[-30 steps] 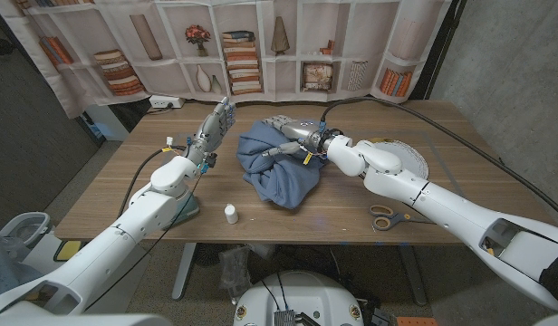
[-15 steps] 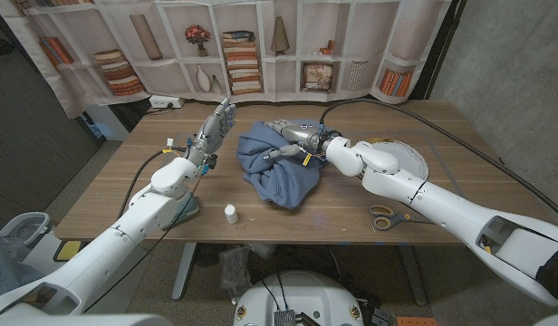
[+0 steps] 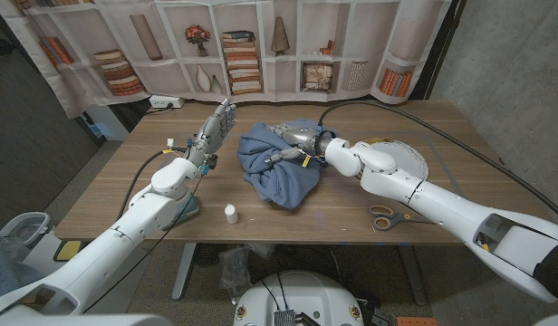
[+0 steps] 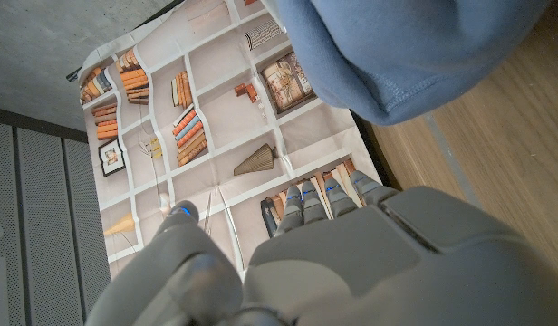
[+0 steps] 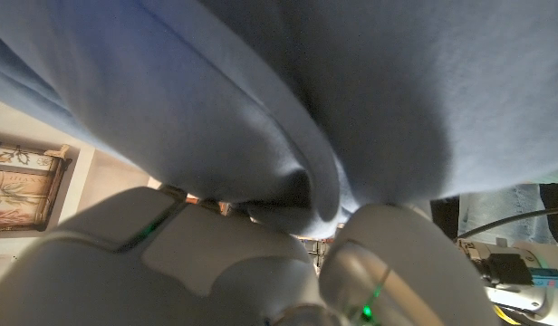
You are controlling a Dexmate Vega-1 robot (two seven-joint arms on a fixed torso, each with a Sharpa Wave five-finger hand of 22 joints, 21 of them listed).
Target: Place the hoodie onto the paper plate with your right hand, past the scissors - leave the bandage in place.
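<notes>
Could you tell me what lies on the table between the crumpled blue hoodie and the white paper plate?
In the head view, the right hand and its white forearm span that stretch, hand on the crumpled blue hoodie, forearm over the edge of the white paper plate.

hoodie (image 3: pixel 277 167) 1 | paper plate (image 3: pixel 408 160) 1 | scissors (image 3: pixel 385 216) 1 | small white bottle (image 3: pixel 231 214) 1

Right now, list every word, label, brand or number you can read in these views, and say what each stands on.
No text can be read.
The book spines on the printed bookshelf backdrop are too small and blurred.
The hoodie, scissors, paper plate and small white bottle show no legible marking.
</notes>
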